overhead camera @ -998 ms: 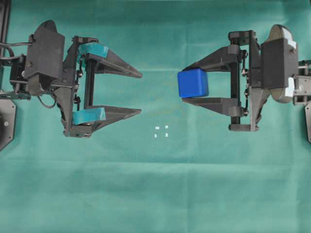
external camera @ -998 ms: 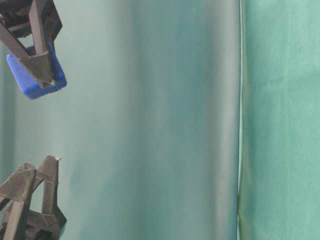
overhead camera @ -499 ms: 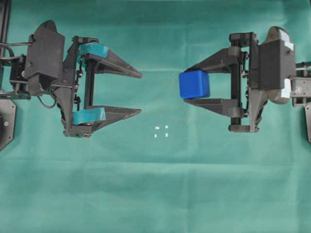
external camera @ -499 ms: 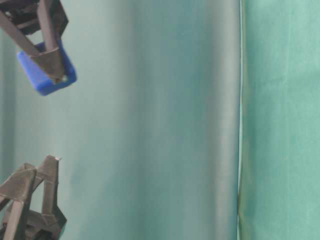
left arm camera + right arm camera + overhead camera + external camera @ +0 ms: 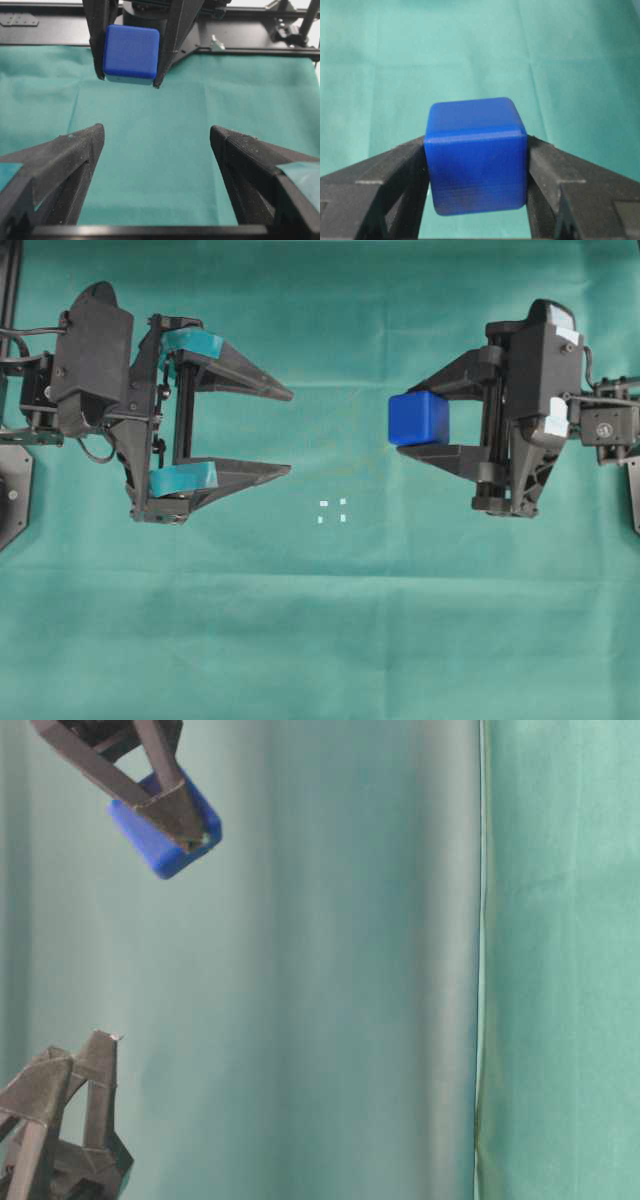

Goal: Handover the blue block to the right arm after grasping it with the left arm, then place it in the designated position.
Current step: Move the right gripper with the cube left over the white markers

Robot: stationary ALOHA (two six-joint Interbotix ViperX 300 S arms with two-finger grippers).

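The right pincer [image 5: 428,420] has the blue block [image 5: 418,418] clamped between its two all-black fingers, right at the tips, in the upper right of the overhead view. From the right wrist view the block [image 5: 476,155] fills the middle of the frame, a finger pressed flat on each side face and a faint darker smudge on the face towards the camera. At table level the pincer [image 5: 170,815] sits in the upper left corner, tilted, with the block [image 5: 160,835] poking out beyond a dark fingertip and nothing but green behind it. The block is clear of the cloth, held in the air.

Across on the left of the overhead view, the left pincer [image 5: 291,432] stands wide apart and holds nothing, its teal pads [image 5: 185,478] showing near the finger roots. Its points aim towards the right pincer, with a clear gap of green cloth between the two. In the left wrist view its own two fingers [image 5: 65,160] splay across the bottom of the frame, and the block [image 5: 131,52] hangs gripped at the top centre, well beyond them.

Below and between the two pincers, the designated position [image 5: 332,511] shows as four tiny white marks in a small square on the green tabletop [image 5: 320,640]. The block sits up and to the right of those marks in the overhead view, well apart from them
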